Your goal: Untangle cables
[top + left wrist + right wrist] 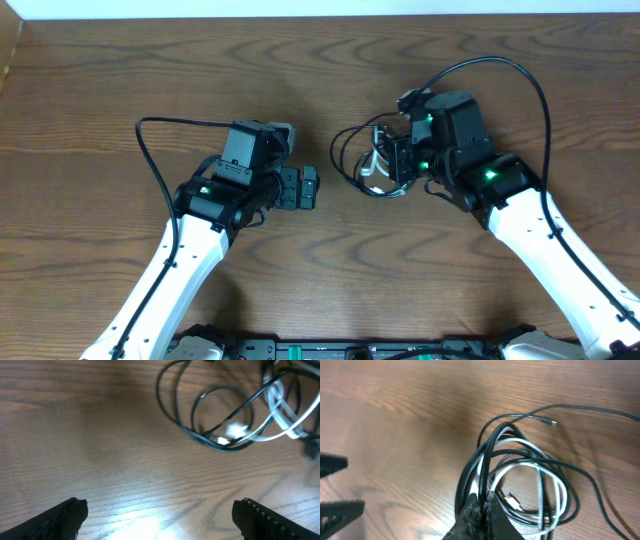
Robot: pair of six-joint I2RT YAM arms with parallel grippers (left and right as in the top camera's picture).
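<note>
The cables (pixel 352 160) hang in a tangled bundle from my right gripper, above the wooden table, black loops wound around a thinner white cord (pixel 373 166). In the right wrist view the black loops (pixel 485 450) and the white cord (pixel 540 475) coil together, and a small plug (pixel 551 422) is free at the far side. My right gripper (pixel 483 501) is shut, its tips pinching black strands at the near edge of the cables. My left gripper (pixel 312 188) stands open left of the bundle, apart from it. In its own view the left gripper (pixel 160 519) holds nothing, and the cables (pixel 225 435) are ahead.
Thicker black wires arc from each arm, one on the left (pixel 150 150) and one on the right (pixel 545 95). The table's far edge (pixel 300 18) runs along the top. Bare wood (pixel 100 80) shows around the bundle.
</note>
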